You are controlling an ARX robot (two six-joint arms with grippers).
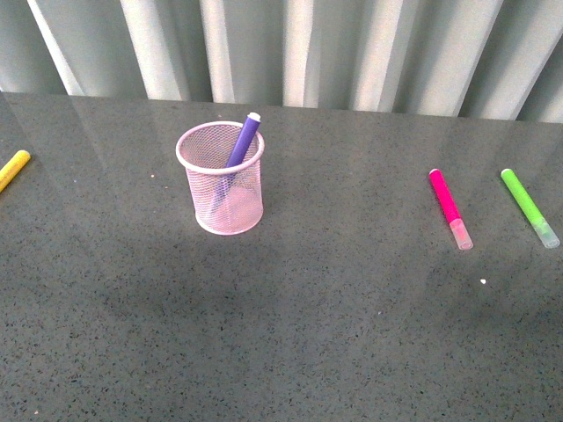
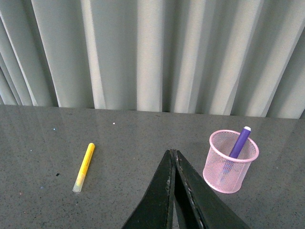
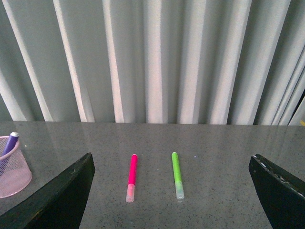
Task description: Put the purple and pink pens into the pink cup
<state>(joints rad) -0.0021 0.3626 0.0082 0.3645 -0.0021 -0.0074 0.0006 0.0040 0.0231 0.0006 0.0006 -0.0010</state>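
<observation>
1 each | purple pen (image 1: 242, 141) | pink pen (image 1: 446, 200) | green marker (image 1: 525, 201) | yellow marker (image 1: 12, 169) | pink cup (image 1: 247, 207)

Left fingers (image 2: 159, 191) pressed together, right fingers (image 3: 62, 200) spread wide.

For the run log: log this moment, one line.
purple pen in pink cup; pink pen on table; left gripper shut; right gripper open

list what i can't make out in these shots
- Yellow marker: front view, cut off by the left edge; only one end shows.
- Purple pen: its lower part sits inside the pink cup, seen only dimly through the mesh.
- Pink pen and green marker: any printing is too small to read in every view.
</observation>
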